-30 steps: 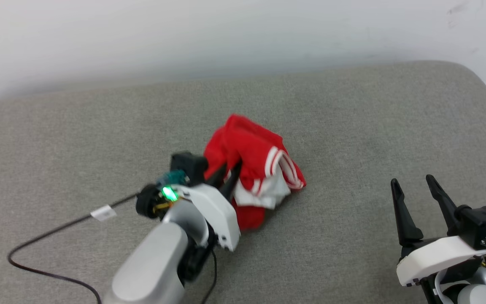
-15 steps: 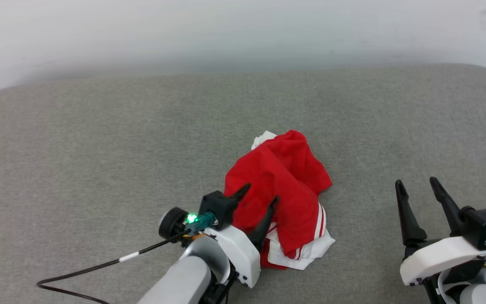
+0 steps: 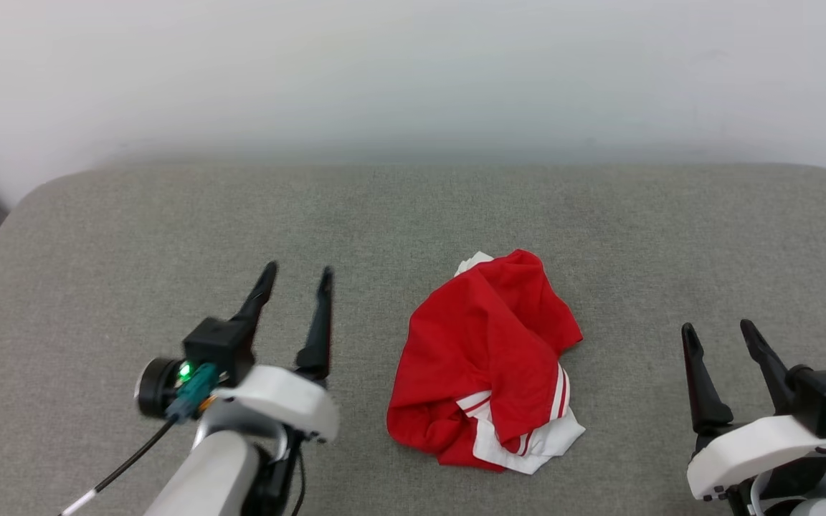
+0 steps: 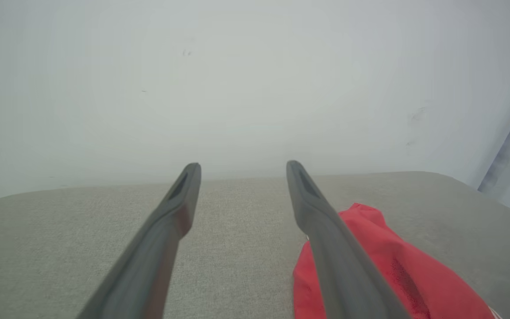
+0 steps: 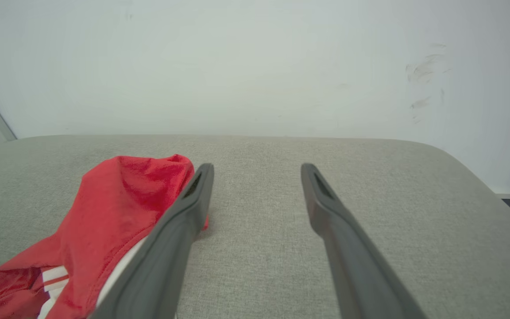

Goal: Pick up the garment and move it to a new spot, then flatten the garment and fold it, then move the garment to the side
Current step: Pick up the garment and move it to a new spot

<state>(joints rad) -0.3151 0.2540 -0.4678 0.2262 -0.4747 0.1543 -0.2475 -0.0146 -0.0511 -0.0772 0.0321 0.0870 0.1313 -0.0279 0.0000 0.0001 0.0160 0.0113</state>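
The garment (image 3: 488, 358) lies in a crumpled red heap on the grey cushion (image 3: 133, 236), with a white sleeve and striped trim showing at its near edge; its letters and number are hidden in the folds. My left gripper (image 3: 297, 274) hovers open to the left of the heap, apart from it, nothing between its fingers. In the left wrist view the garment (image 4: 396, 270) sits to the right of the left gripper (image 4: 241, 166). My right gripper (image 3: 720, 331) is open at the lower right, clear of the cloth. In the right wrist view the garment (image 5: 113, 212) lies left of the right gripper (image 5: 257, 168).
A pale wall (image 3: 413, 72) runs along the cushion's far edge. The cushion's rounded corners show at far left (image 3: 33, 197) and far right (image 5: 472, 164). A black cable (image 3: 119, 469) trails from my left wrist. Bare grey fabric surrounds the heap.
My left gripper opened, let the garment go and drew back to the left of it. The garment now rests on the cushion. The head camera shifted too.
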